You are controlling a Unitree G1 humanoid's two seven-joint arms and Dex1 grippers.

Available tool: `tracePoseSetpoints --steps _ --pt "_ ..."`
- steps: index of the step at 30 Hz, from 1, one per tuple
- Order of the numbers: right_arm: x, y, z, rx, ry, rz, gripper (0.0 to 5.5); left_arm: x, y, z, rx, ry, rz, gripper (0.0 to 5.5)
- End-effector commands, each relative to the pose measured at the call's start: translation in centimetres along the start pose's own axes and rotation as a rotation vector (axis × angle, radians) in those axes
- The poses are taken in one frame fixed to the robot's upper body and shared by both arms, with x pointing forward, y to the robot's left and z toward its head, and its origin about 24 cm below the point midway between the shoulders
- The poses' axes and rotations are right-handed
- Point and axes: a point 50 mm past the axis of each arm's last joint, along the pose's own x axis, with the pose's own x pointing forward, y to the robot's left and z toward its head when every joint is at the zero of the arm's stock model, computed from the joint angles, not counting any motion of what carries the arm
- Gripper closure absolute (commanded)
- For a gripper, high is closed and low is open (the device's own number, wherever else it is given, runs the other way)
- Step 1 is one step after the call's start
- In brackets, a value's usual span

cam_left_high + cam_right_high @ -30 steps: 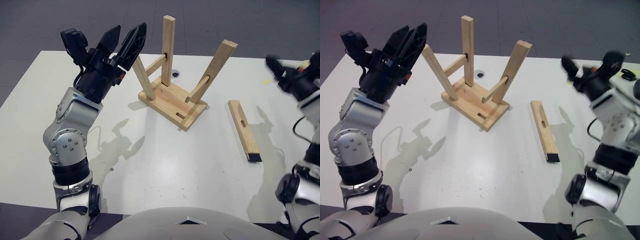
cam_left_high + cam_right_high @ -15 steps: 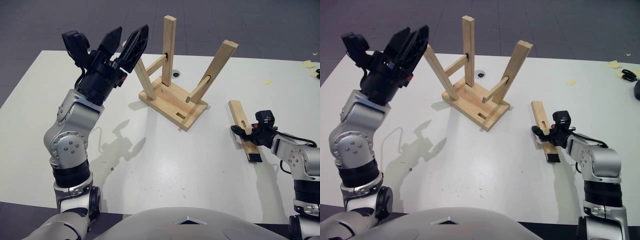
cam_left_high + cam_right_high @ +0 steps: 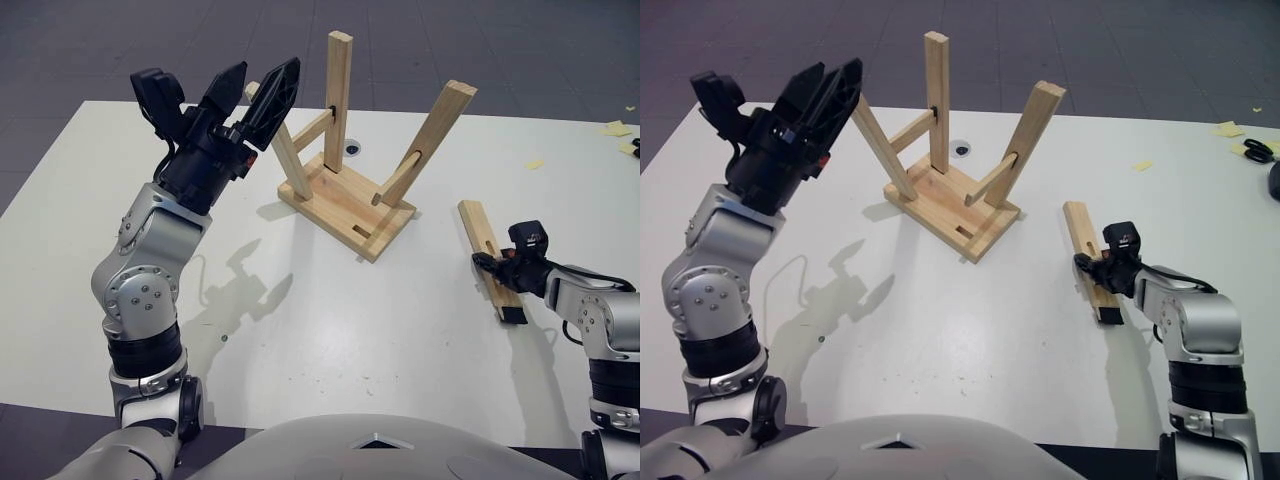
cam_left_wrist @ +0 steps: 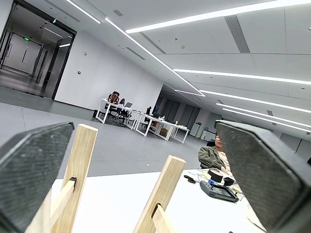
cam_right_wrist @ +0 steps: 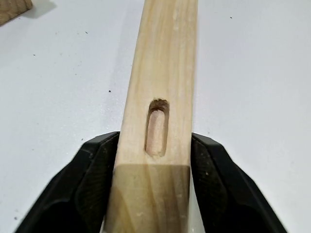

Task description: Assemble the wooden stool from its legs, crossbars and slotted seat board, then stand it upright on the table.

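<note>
Head view: the half-built stool (image 3: pixel 345 205) stands upside down on the table (image 3: pixel 300 320), three legs (image 3: pixel 338 100) up; the left gripper (image 3: pixel 265 72) hangs wide open and empty beside its far-left leg. Left wrist view: two legs rise between its parted fingers (image 4: pixel 29 165). Right wrist view: the right gripper (image 5: pixel 154 145) clamps both sides of the fourth leg (image 5: pixel 158 73), lying flat on the right, level with its slot (image 5: pixel 157 127). A square, firm hold before lifting should keep the leg from twisting
</note>
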Motion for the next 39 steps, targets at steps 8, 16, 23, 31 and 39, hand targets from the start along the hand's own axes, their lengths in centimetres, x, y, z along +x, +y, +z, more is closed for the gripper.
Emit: tracePoseSetpoints --steps 8,16,23,31,39 --pt "0.0 -0.9 5.3 -0.038 -0.422 -0.151 3.42 0.3 0.0 0.6 -0.036 -0.041 0.003 0.10" --pt "-8.6 4.2 18.4 -0.375 -1.410 -0.280 3.42 3.8 -1.3 4.0 -0.443 -0.197 -0.133 0.10" --pt "-10.2 10.9 19.4 -0.550 -1.592 0.078 3.42 5.6 -3.3 3.2 -0.512 -0.044 -0.247 0.10" --pt "-8.2 12.9 16.5 -0.663 -1.451 0.281 3.42 6.1 -4.9 2.3 -0.404 0.023 -0.303 0.10" --pt "-7.6 13.8 14.9 -0.686 -1.375 0.381 3.42 6.4 -5.5 2.0 -0.359 0.022 -0.321 0.10"
